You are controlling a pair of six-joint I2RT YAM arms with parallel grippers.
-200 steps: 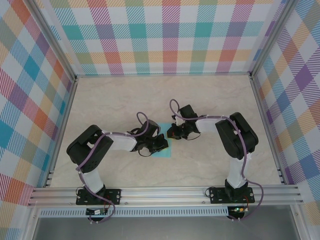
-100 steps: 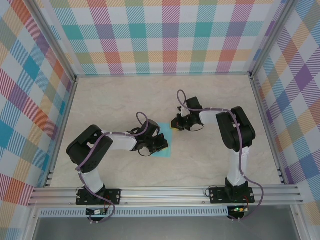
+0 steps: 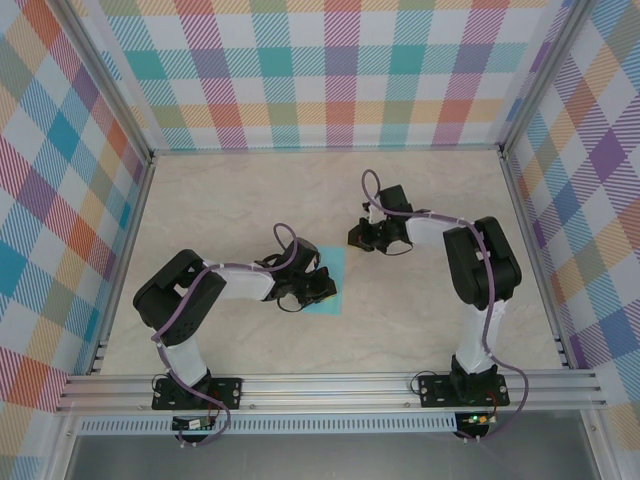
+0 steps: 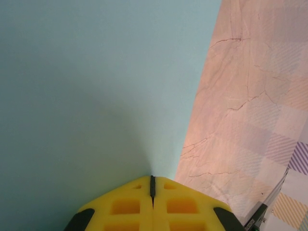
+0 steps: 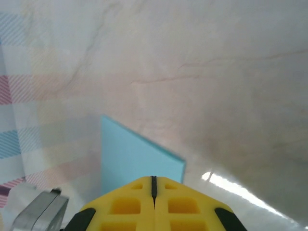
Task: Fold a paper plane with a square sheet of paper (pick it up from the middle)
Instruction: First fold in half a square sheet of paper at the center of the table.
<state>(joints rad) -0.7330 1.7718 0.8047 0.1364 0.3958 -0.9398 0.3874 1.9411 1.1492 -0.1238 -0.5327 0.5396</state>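
Observation:
The square sheet of paper is turquoise and lies flat on the table's middle. In the left wrist view the paper takes up the left and centre, with its right edge running down toward my fingertips. My left gripper is shut, and the tips of the left gripper rest on the sheet near that edge. My right gripper is shut and hangs clear of the sheet, off its far right corner. Beyond the shut tips of the right gripper, a corner of the paper shows.
The marbled beige table is fenced by plaid walls on three sides. An aluminium rail runs along the near edge with both arm bases. A grey metal part sits at the lower left of the right wrist view.
My right gripper has drawn back from the sheet's far right corner, moving up and to the right. The left arm and the paper have stayed put.

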